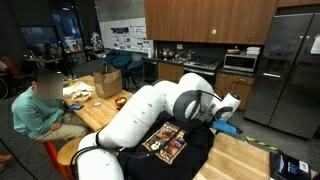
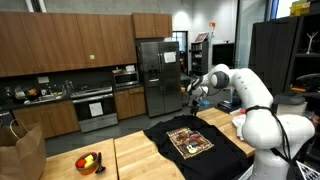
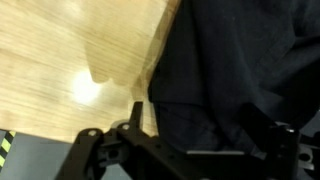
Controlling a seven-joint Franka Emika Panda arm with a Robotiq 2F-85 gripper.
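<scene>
Wooden kitchen table (image 2: 140,156); black printed T-shirt (image 2: 222,145) lay spread flat on it. My gripper (image 2: 189,94) hung over the shirt's edge, fingers wide, empty. I judged the cloth soft, light, limp; best pinched at the edge.

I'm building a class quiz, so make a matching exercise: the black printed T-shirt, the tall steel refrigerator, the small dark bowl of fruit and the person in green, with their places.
Things:
1 black printed T-shirt
2 tall steel refrigerator
3 small dark bowl of fruit
4 person in green

Places:
A beside the brown kitchen cabinets
B seated at a far table
C spread flat on the light wooden table
D near that table's end, clear of the shirt

Pairs: 1-C, 2-A, 3-D, 4-B
</scene>
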